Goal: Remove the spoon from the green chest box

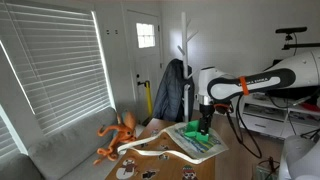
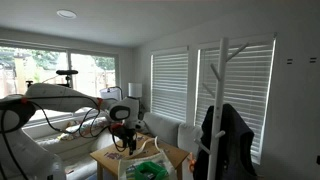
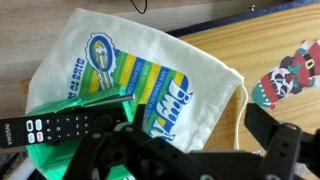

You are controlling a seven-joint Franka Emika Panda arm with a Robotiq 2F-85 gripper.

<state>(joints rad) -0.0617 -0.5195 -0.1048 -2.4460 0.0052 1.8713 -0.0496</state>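
1. The hand (image 3: 190, 150) is seen from the wrist with its two fingers (image 3: 282, 140) spread apart and nothing between them. It is open.
2. In an exterior view the hand (image 1: 205, 122) is held just above the green things at one corner of the table (image 1: 205, 165).
3. The box (image 3: 85, 102) is seen in the wrist view as bright green, at the left of the picture, under and around a black remote (image 3: 60, 126).
4. The remote is laid across the box, with its buttons facing up.
5. The spoon cannot be made out in any view.
6. A white bag (image 3: 150, 60) with a printed badge is spread flat on the table under the box. One edge of it is tucked under the box.
7. A red and green sticker (image 3: 290, 70) is seen on the bare wood, near the bag but apart from it.
8. An orange octopus (image 1: 118, 132) is placed at the table edge next to the sofa, well apart from the box.
9. A dark jacket (image 1: 170, 92) is hung on a white rack (image 1: 186, 45) behind the table.
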